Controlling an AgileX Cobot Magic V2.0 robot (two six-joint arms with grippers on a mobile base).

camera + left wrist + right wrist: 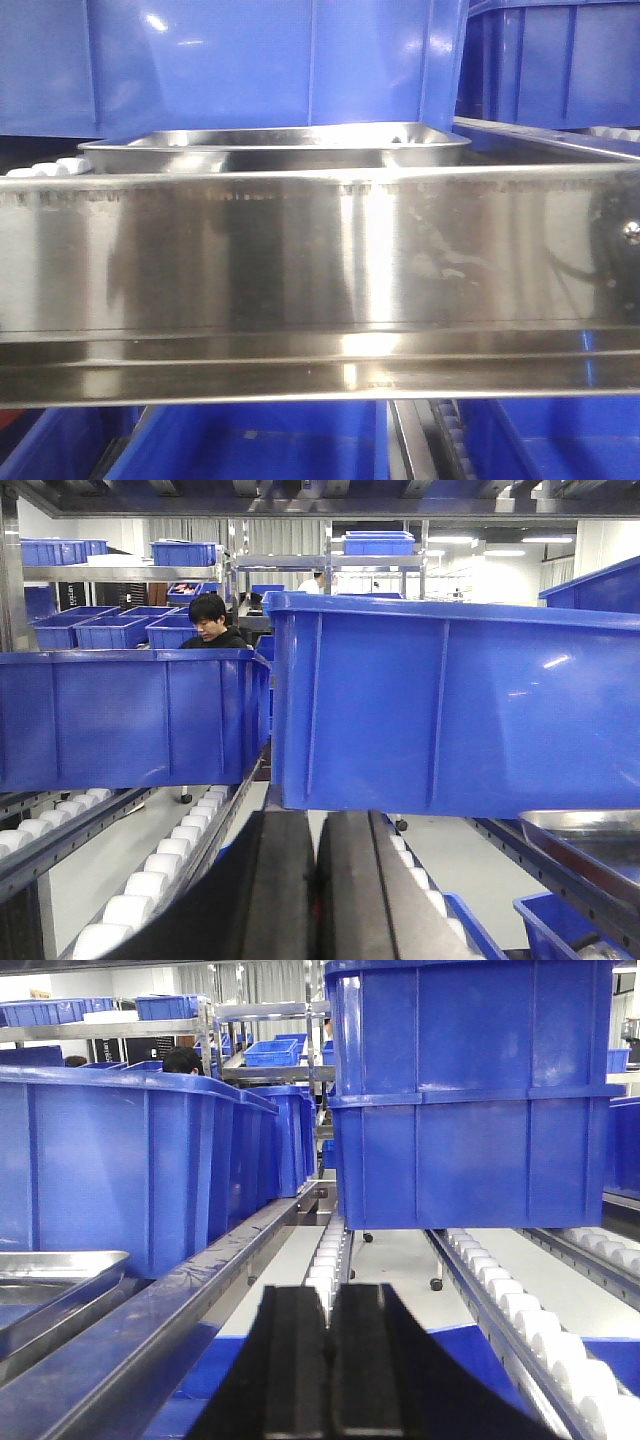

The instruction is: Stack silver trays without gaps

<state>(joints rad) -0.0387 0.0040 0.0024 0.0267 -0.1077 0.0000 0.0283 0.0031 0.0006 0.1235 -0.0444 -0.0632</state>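
- On the front camera I see a silver tray (275, 150) at 12 o'clock. It sits just behind the broad steel rail (320, 260), and a blue bin (270, 60) rises behind it.
- My left gripper (316, 880) sits at 6 o'clock in its wrist view, with its black fingers pressed together and nothing between them.
- In that same view a shiny tray corner shows at 4 o'clock.
- My right gripper (330, 1360) is also squeezed closed on nothing, at 6 o'clock.
- In the right wrist view a tray rim lies at 8 o'clock and white rollers (520, 1310) run at 4 o'clock.
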